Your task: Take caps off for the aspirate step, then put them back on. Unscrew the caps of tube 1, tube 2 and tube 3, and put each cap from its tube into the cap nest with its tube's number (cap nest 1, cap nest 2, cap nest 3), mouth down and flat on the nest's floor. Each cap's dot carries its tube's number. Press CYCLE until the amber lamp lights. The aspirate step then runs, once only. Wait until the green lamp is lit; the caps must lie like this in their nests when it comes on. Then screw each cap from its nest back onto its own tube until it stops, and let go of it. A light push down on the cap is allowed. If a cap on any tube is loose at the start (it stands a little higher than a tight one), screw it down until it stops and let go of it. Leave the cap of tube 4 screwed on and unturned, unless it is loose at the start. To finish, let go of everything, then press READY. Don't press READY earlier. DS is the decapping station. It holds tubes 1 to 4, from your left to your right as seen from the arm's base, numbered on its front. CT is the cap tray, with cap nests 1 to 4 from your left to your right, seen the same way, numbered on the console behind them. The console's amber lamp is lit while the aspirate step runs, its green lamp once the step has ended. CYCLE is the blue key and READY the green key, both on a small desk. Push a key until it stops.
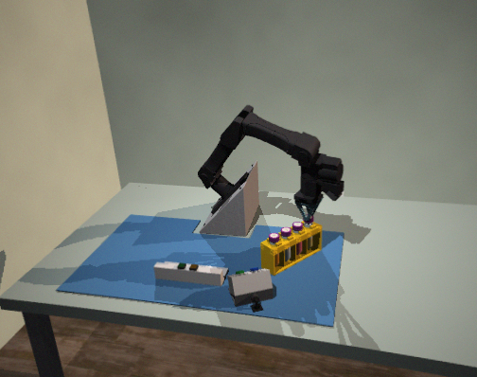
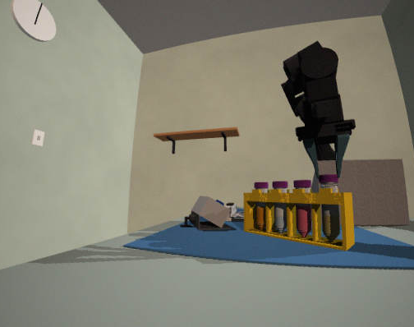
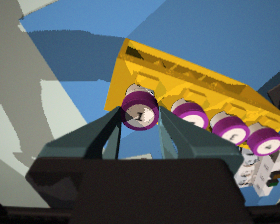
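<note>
The yellow decapping station (image 1: pixel 291 246) holds four tubes with purple caps. It also shows in the exterior view (image 2: pixel 297 219) and the wrist view (image 3: pixel 191 85). My gripper (image 1: pixel 309 219) points down over the rack's far end and is shut on the cap of tube 1 (image 3: pixel 140 112), one finger on each side. This cap (image 2: pixel 328 178) sits on its tube. The other three caps (image 3: pixel 231 127) sit on their tubes in a row. The white console (image 1: pixel 190 273) shows two dark lamps. The key desk (image 1: pixel 250 286) carries the green and blue keys.
A grey wedge block (image 1: pixel 234 208) stands by the arm's base, behind the blue mat (image 1: pixel 130 256). The cap nests are hidden behind the console in the top view. A white part shows at the wrist view's right edge (image 3: pixel 256 172).
</note>
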